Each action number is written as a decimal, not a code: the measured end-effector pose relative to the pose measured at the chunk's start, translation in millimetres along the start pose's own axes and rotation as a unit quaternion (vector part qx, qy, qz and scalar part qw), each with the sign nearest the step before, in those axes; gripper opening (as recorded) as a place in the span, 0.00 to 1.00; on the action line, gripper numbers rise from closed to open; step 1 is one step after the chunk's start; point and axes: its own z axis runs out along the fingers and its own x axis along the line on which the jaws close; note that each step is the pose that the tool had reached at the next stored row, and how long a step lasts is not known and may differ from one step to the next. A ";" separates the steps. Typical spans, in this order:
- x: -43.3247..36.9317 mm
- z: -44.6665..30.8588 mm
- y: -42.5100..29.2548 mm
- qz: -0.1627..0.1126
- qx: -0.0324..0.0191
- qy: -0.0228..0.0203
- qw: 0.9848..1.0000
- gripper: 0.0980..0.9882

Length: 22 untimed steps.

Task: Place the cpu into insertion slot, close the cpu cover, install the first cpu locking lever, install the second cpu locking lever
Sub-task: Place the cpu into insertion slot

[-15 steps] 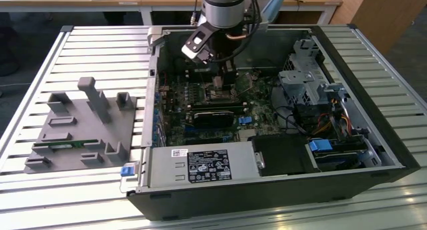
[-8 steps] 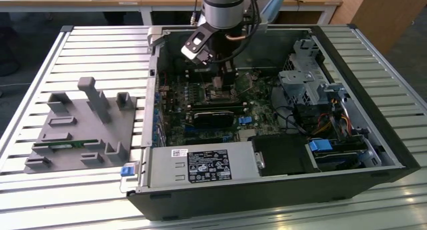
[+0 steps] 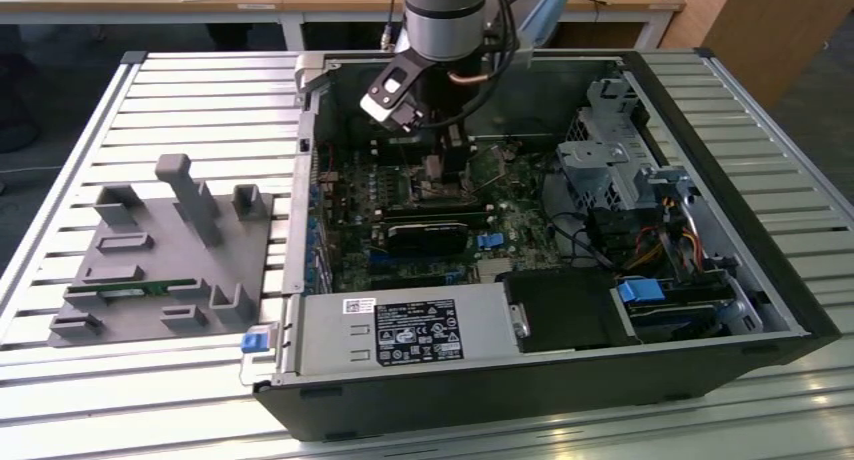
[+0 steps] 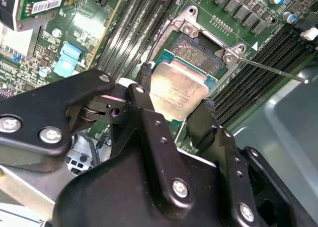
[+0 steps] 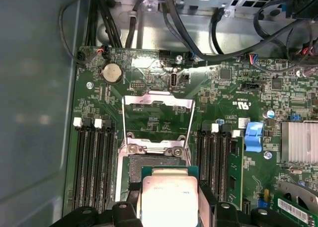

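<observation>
A big table (image 3: 200, 90) made of pale slats holds an open black computer case (image 3: 534, 395). The silver robot arm (image 3: 447, 15) reaches down into the case from above. A grey power box (image 3: 400, 330) with a white label sits at the near edge of the case. A grey plastic holder (image 3: 160, 250) lies on the table, at the exterior view's left of the case. Inside, a green board (image 5: 223, 93) covers the floor of the case, with long black memory slots (image 5: 92, 167) on it. The cpu cover (image 5: 157, 100) is flipped open, and the green board shows through its window. The insertion slot (image 4: 198, 50) is open, and its dark middle shows. The black gripper (image 4: 176, 88) pinches the cpu (image 4: 181, 85) by two sides. The cpu hangs over the near part of the slot and hides some of it. I cannot tell if it touches the slot. A thin metal lever (image 4: 271, 68) sticks out from one corner of the slot.
</observation>
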 end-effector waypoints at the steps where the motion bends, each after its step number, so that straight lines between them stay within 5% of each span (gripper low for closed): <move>1: 0.5 1.1 -0.1 0.000 0.000 0.000 1.000 0.50; 22: 8.4 23.9 -3.1 0.006 0.000 -0.001 1.000 0.50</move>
